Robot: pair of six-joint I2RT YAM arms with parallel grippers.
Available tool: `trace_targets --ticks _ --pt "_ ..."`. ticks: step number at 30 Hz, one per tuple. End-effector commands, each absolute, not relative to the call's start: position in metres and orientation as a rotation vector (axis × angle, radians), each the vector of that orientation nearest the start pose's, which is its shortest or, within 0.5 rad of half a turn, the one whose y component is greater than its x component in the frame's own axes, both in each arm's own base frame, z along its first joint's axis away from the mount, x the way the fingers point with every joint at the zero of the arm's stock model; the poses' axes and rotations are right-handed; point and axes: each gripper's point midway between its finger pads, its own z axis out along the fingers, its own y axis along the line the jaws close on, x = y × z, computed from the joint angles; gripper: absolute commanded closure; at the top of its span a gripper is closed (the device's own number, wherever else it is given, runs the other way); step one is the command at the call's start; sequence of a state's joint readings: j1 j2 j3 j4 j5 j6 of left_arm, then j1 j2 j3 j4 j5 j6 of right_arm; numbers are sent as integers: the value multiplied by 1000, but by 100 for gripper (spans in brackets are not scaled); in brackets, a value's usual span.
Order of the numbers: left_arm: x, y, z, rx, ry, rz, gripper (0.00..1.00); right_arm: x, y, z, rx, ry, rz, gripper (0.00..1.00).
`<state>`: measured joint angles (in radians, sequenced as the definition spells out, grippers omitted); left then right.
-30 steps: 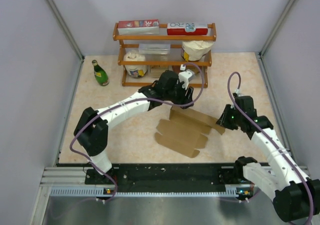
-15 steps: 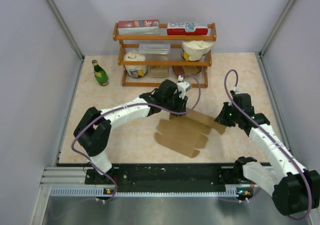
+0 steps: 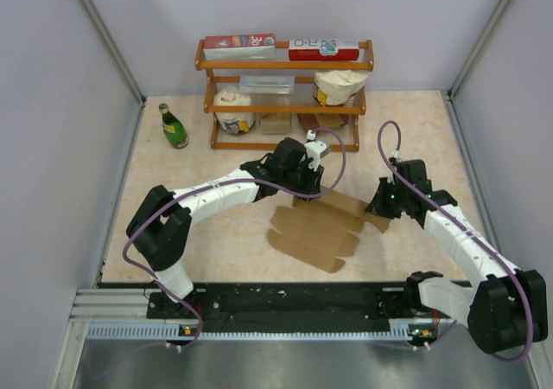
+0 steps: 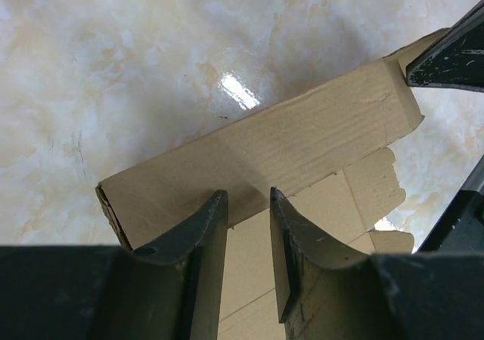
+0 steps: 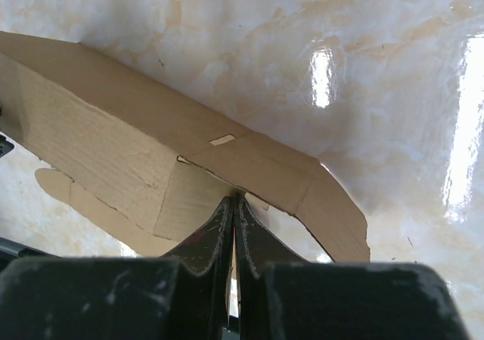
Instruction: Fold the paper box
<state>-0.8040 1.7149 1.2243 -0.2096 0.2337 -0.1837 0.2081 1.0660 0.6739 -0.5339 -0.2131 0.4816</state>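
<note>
The paper box point(image 3: 315, 225) is a plain brown die-cut sheet lying mid-table, its far long panel folded up. My left gripper point(image 3: 309, 190) is at that panel's far left end. In the left wrist view its fingertips point(image 4: 248, 195) stand a little apart against the raised panel point(image 4: 302, 143), and only flat sheet shows through the gap. My right gripper point(image 3: 378, 209) is at the box's right end. In the right wrist view its fingers point(image 5: 233, 198) are pressed together at the fold of an end flap point(image 5: 272, 177), with a sliver of cardboard between them.
A wooden rack point(image 3: 285, 104) stands at the back, holding red-and-white cartons point(image 3: 239, 43) and white tubs point(image 3: 233, 108). A green bottle point(image 3: 173, 125) stands at the back left. Grey walls close in both sides of the marbled table point(image 3: 216, 233).
My left gripper came down onto the far panel and narrowed. My right gripper moved left to the box's end flap and closed there.
</note>
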Motion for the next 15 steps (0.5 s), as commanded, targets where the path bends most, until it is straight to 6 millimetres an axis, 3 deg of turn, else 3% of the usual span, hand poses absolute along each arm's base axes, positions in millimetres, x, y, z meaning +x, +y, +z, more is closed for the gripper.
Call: trace_targets --ticks 1,15 --pt "291 -368 148 831 2131 -780 66 251 114 94 221 2497 598 99" --pt "289 -369 146 838 2138 -794 67 254 144 91 221 2478 831 100"
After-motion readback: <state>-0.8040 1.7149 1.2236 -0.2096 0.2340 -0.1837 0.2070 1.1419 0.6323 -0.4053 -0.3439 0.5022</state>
